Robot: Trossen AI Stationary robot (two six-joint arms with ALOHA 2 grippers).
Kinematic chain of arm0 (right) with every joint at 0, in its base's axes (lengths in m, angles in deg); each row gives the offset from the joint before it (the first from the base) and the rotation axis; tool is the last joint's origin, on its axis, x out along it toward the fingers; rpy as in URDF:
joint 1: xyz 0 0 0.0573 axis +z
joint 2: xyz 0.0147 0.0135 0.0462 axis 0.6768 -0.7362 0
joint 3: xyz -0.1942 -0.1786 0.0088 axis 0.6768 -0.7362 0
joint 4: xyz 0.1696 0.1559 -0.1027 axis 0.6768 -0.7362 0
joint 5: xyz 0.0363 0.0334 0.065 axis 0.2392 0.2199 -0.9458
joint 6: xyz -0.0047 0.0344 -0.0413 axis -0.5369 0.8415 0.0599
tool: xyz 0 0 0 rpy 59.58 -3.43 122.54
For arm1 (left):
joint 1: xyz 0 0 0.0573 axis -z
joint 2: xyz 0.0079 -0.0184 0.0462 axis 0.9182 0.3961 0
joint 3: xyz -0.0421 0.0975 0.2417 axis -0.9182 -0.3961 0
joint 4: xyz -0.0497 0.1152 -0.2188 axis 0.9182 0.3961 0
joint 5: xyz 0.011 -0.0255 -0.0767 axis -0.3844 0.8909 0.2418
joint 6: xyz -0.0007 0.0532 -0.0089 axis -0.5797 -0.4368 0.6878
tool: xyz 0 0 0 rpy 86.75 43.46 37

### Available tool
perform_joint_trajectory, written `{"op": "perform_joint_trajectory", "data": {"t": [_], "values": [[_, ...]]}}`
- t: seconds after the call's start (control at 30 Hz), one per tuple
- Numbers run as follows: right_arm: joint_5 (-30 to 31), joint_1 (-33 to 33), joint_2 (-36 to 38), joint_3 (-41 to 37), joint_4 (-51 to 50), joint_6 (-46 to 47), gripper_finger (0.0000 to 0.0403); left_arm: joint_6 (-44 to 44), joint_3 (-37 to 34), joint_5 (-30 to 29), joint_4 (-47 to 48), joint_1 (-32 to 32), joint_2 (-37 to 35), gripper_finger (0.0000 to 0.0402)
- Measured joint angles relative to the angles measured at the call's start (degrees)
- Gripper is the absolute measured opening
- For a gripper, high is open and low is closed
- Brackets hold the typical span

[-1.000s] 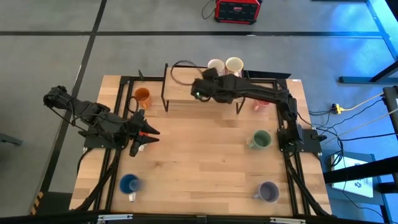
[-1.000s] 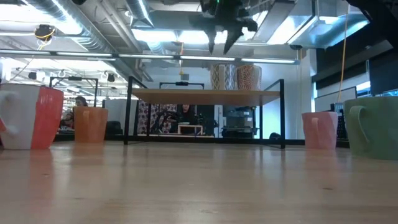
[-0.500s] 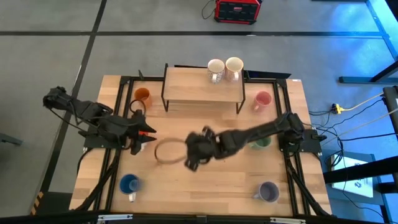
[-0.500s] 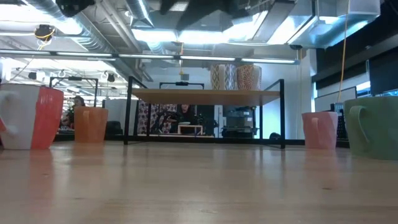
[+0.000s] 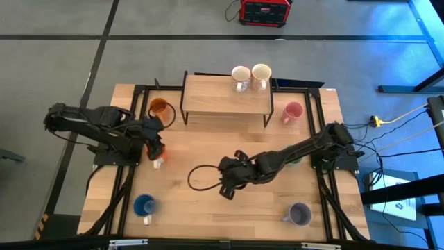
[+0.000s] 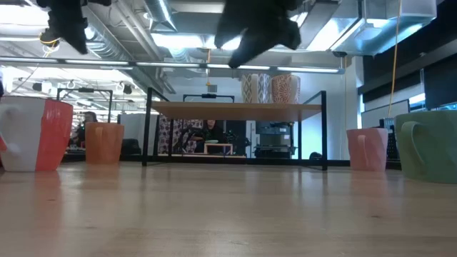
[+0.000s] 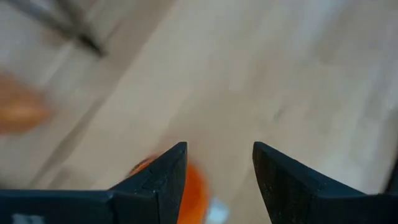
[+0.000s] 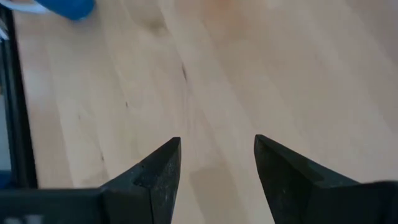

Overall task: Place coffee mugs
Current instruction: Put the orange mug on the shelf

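- pale wooden table top edged by a black metal frame, grey floor all round.
- low wooden shelf on black metal legs at the far edge of the table; two white/cream glossy mugs stand on it side by side, touching or nearly so.
- right arm, dark and jointed, reaches from its base at the right edge toward the table's middle; right gripper hangs over bare wood there, fingers spread with nothing between them; in its wrist view the two dark fingers frame only plain boards.
- left arm, dark and jointed, stretches in from the left edge; left gripper sits right over the red-orange and white glossy mug, fingers spread; in its wrist view the mug shows blurred between and below the finger tips. whether the fingers touch it, cannot tell.
- dark looped cable trails just left of the right gripper.
- green glossy mug near the right edge, mostly hidden under the right arm.
- lavender glossy mug at the near right corner, standing alone.
- blue glossy mug at the near left corner, well apart from both grippers.
- pink glossy mug just right of the shelf, on the table.
- amber orange glossy mug just left of the shelf, on the table.
- red boxy device on the floor beyond the table.
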State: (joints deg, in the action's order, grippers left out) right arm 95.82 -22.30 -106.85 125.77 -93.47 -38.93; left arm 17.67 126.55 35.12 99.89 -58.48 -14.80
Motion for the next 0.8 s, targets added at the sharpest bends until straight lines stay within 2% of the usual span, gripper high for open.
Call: {"op": "perform_joint_trajectory", "data": {"t": [0.23, 0.47, 0.8], "values": [[-0.78, -0.04, 4.19, -7.97, 10.12, -5.17, 0.0191, 1.52, -1.00, 0.33, 11.91, -7.29, -0.06, 0.0177], [-1.47, -0.04, 3.61, -8.49, 10.94, -6.99, 0.0191, -3.87, -9.39, 3.99, 10.30, -9.89, 0.03, 0.0177], [3.54, -0.04, 3.56, -8.40, 13.15, -3.66, 0.0191, -12.28, -17.13, 4.74, 2.84, -12.34, 0.01, 0.0177]]}}
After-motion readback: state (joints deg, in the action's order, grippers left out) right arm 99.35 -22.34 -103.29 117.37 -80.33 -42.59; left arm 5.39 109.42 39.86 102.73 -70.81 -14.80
